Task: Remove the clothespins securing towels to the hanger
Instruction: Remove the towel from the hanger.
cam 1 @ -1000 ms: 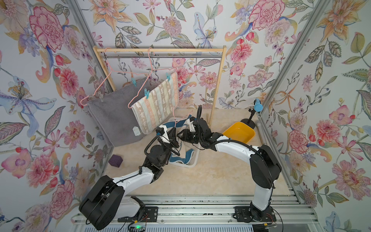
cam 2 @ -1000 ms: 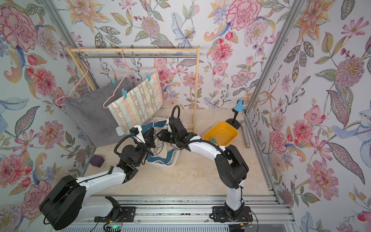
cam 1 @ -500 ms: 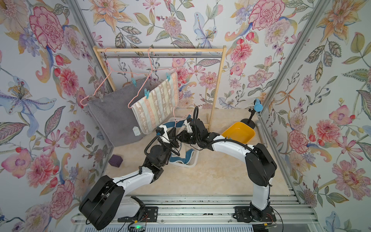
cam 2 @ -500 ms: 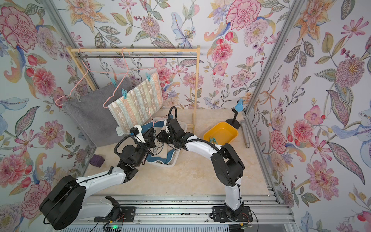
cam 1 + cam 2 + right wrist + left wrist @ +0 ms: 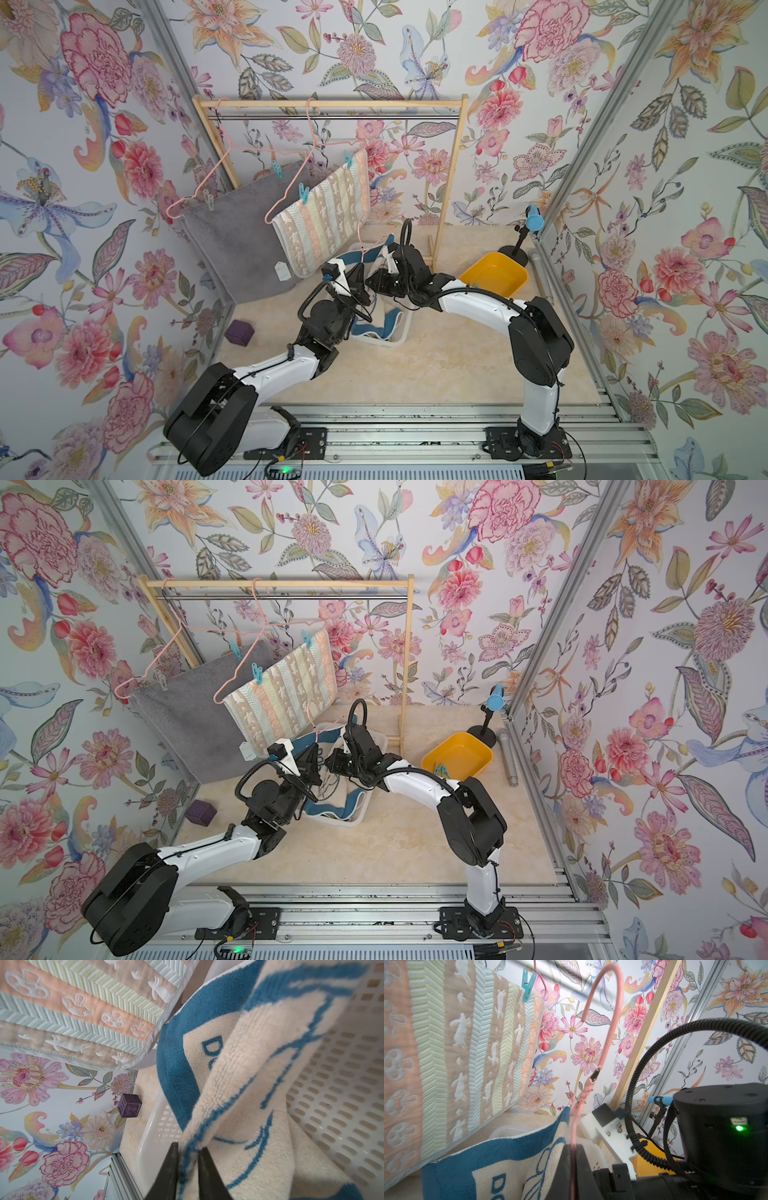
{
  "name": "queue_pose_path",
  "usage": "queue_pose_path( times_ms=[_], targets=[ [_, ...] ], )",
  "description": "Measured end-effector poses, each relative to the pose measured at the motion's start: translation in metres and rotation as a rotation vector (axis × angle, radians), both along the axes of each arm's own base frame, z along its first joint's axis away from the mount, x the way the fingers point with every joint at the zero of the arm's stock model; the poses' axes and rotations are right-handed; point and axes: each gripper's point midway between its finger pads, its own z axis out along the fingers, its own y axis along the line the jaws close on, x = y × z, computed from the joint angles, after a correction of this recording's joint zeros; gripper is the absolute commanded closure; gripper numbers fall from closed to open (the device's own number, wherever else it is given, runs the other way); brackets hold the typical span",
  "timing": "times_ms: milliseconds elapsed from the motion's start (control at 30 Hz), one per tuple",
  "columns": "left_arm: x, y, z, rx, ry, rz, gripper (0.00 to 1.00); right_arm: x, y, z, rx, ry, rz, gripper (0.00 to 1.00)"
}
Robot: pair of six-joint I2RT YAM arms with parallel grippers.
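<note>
My left gripper (image 5: 572,1159) is shut on the wire of a pink hanger (image 5: 604,1043), held low over the white basket (image 5: 395,338). The blue-and-white DORAEMON towel (image 5: 249,1076) hangs from it into the basket. My right gripper (image 5: 188,1159) is slightly open around a fold of that towel, close beside the left one (image 5: 361,270). On the rack, the grey towel (image 5: 237,232) and the striped towel (image 5: 328,220) hang from pink hangers. Teal clothespins (image 5: 304,193) (image 5: 348,158) hold the striped one; a teal one (image 5: 276,168) and a pale one (image 5: 208,199) hold the grey one.
The wooden rack (image 5: 332,104) stands at the back. A yellow bin (image 5: 457,754) with teal clothespins (image 5: 441,769) in it sits at the right, by a small stand with a blue top (image 5: 534,220). A purple cube (image 5: 240,332) lies at the left wall.
My right gripper has barely moved and its jaws have narrowed onto the towel fold. The left gripper has kept its hold on the hanger.
</note>
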Motion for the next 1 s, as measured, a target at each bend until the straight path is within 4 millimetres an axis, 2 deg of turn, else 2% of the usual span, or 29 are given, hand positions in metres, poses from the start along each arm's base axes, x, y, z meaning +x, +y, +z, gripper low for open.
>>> queue_pose_path(
  times_ms=[100, 333, 500, 800, 1000],
  targets=[
    [0.000, 0.000, 0.000, -0.001, -0.001, 0.000, 1.00, -0.002, 0.001, 0.004, -0.001, -0.012, 0.010, 0.71],
    [0.001, -0.001, -0.001, -0.001, -0.001, 0.000, 1.00, -0.003, 0.000, 0.007, -0.001, -0.019, 0.012, 0.85],
    [0.001, -0.001, -0.001, -0.001, -0.001, 0.000, 1.00, -0.004, 0.001, 0.007, -0.003, -0.021, 0.017, 1.00],
    [0.001, 0.000, -0.001, -0.001, -0.001, 0.001, 1.00, -0.006, 0.001, 0.009, -0.003, -0.026, 0.018, 1.00],
    [0.001, 0.001, -0.001, -0.001, 0.000, 0.009, 1.00, -0.013, -0.009, 0.029, 0.007, -0.050, 0.016, 1.00]
  ],
)
